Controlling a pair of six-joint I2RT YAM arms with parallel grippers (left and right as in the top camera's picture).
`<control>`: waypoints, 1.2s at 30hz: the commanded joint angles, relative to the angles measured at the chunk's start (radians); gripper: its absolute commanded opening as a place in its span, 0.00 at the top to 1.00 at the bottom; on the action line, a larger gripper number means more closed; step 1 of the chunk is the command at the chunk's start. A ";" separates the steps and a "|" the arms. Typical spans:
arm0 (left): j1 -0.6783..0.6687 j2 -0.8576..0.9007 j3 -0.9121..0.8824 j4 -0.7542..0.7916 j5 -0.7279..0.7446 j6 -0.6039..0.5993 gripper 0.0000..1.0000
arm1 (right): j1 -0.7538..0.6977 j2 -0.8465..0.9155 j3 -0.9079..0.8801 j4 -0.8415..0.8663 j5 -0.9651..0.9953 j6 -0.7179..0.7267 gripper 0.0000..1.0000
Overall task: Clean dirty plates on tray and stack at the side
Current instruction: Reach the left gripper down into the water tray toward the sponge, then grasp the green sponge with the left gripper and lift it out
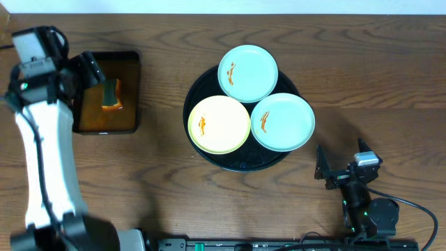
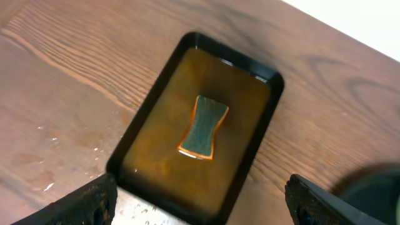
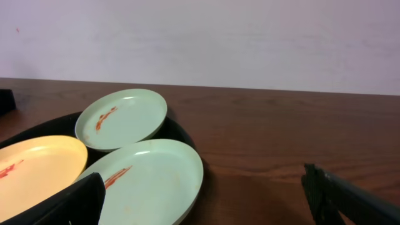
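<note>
A wooden desk [image 1: 362, 56] carries a round black tray [image 1: 240, 163] at its centre, with a black pan [image 1: 137, 90] of brown liquid at 9 o'clock from it. Three sauce-streaked plates sit on the tray: a first mint plate [image 1: 247, 73] at 12 o'clock, a yellow plate [image 1: 219, 124] at 8, a second mint plate [image 1: 282, 122] at 4. A sponge [image 1: 110, 94] lies in the pan. The left jaws hang above the pan, wide apart and empty. The right jaws, at 4 o'clock from the tray, stand apart too.

Overhead faces down; left wrist above pan [image 2: 152, 97], right wrist low by plates [image 3: 125, 119] (overhead shares both).
</note>
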 commanded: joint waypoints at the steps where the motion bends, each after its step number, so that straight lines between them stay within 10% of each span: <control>1: 0.003 0.111 0.008 0.022 0.011 0.009 0.14 | -0.008 -0.001 -0.002 -0.005 0.002 -0.014 0.01; 21: 0.005 0.516 0.008 0.223 0.090 0.290 0.14 | -0.008 -0.001 -0.002 -0.005 0.002 -0.014 0.01; 36: 0.005 0.620 0.008 0.241 0.089 0.308 0.34 | -0.008 -0.001 -0.002 -0.005 0.002 -0.014 0.01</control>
